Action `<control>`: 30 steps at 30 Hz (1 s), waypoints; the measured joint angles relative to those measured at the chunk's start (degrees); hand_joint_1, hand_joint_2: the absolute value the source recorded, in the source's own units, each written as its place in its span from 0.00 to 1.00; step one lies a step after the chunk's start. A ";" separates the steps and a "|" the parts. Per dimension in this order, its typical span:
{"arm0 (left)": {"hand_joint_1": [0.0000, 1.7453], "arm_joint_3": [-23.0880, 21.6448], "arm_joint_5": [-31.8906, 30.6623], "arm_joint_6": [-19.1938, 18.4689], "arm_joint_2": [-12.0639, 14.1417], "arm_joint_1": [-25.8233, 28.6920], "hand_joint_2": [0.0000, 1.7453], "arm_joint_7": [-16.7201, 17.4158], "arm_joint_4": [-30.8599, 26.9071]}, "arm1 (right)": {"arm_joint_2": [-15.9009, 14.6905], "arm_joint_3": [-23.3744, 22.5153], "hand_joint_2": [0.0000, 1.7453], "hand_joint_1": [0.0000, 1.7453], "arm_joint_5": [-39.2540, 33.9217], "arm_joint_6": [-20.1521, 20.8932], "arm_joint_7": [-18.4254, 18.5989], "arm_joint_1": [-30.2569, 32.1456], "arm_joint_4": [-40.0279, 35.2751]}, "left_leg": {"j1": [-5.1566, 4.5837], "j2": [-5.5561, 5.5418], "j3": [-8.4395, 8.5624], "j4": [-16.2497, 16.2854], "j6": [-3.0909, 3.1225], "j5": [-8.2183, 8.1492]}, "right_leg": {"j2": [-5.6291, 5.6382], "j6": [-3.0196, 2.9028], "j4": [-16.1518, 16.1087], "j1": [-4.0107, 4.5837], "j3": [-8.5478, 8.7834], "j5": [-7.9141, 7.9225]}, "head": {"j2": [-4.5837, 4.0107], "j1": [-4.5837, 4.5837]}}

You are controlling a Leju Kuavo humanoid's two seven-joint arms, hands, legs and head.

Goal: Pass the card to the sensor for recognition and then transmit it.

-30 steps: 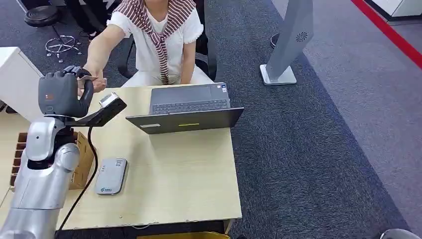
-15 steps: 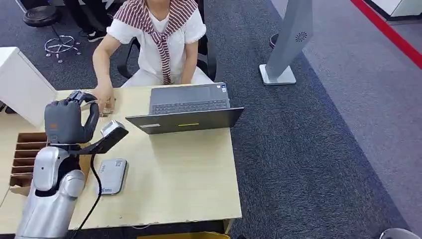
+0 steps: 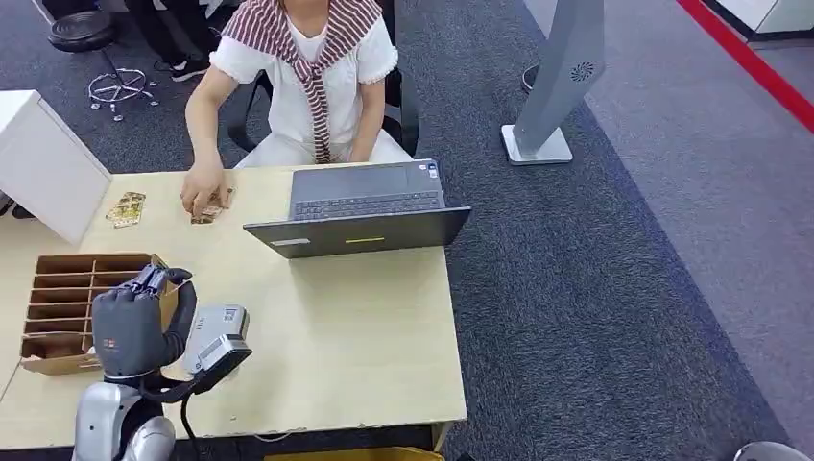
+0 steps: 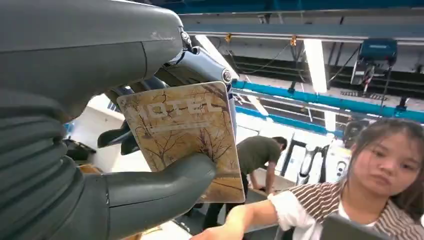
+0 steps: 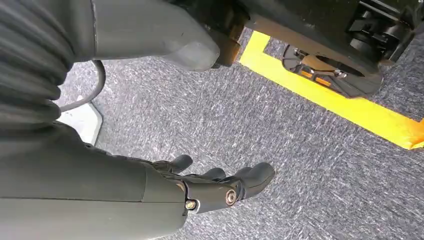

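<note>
Since the earlier frames, the left robot hand (image 3: 134,327) has drawn back from the far side of the counter (image 3: 365,336), where it met the person's hand, to the lower left of the head view, and now sits over the near edge between the cardboard divider tray (image 3: 58,298) and the grey sensor (image 3: 223,327). The person's hand (image 3: 203,187) has also come down and rests on the counter, on a card (image 3: 213,206) lying just left of the laptop (image 3: 365,206).

Seen from the left wrist, the left robot hand (image 4: 100,165) grasps a brown patterned card (image 4: 185,135), pinned between the thick grey thumb and the darker fingers (image 4: 200,65) behind it, with the card's printed face towards the camera. Another small stack of cards (image 3: 126,207) lies in the upper left of the counter, near a white box (image 3: 43,163).

At the right wrist, the right robot hand (image 5: 220,185) hangs over grey carpet (image 5: 300,165) beside a yellow floor stripe (image 5: 340,107), released and holding nothing, its fingers loosely apart.

The person sits behind the counter in the upper middle of the head view, and a grey stand (image 3: 562,77) rises from the carpet at the upper right.
</note>
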 joint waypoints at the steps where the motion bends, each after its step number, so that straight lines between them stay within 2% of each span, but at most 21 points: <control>1: 1.00 0.26 -0.24 -0.92 0.00 0.22 1.00 0.00 0.22 | -0.02 0.00 1.00 0.00 0.02 0.00 -0.09 0.01 0.00 | 0.00 0.00 0.00 0.00 0.00 0.00 | 0.00 0.00 0.00 0.00 0.00 0.00 | 0.00 0.00; 4: 1.00 1.14 -2.34 -5.25 0.02 0.36 1.00 0.79 2.21 | -0.07 0.00 1.00 0.00 0.72 0.15 -0.15 -0.01 0.00 | 0.00 -0.03 0.00 0.00 0.00 0.01 | -0.03 -0.01 0.00 0.00 0.01 0.01 | 0.00 0.00; 6: 1.00 1.62 -3.82 -6.53 0.02 0.47 1.00 1.66 4.08 | -0.13 0.00 1.00 0.00 1.03 0.17 -0.13 -0.02 0.00 | 0.00 -0.02 0.00 0.00 0.00 0.01 | -0.02 -0.01 0.00 0.00 0.01 0.02 | 0.00 0.00; 10: 1.00 2.01 -7.10 -10.80 0.15 0.43 1.00 5.25 7.50 | -0.28 0.00 1.00 0.00 1.79 0.37 -0.13 -0.04 0.00 | 0.00 -0.02 0.01 0.00 0.00 0.01 | -0.02 -0.01 0.00 0.00 0.00 0.02 | -0.02 0.00; 24: 1.00 2.84 -7.76 -11.63 0.17 0.19 1.00 5.75 11.76 | -0.87 -0.04 1.00 0.00 1.90 0.52 0.15 0.33 0.13 | 0.00 -0.05 -0.02 0.01 0.01 0.01 | -0.03 -0.01 0.00 0.00 0.01 0.01 | -0.02 0.00; 30: 1.00 2.86 -10.03 -15.45 0.33 -0.27 1.00 9.14 13.07 | -1.25 -0.04 1.00 0.00 2.86 0.79 0.13 0.97 0.39 | 0.01 -0.05 -0.03 0.00 0.00 0.01 | -0.02 -0.01 0.00 0.00 0.00 0.01 | 0.00 0.00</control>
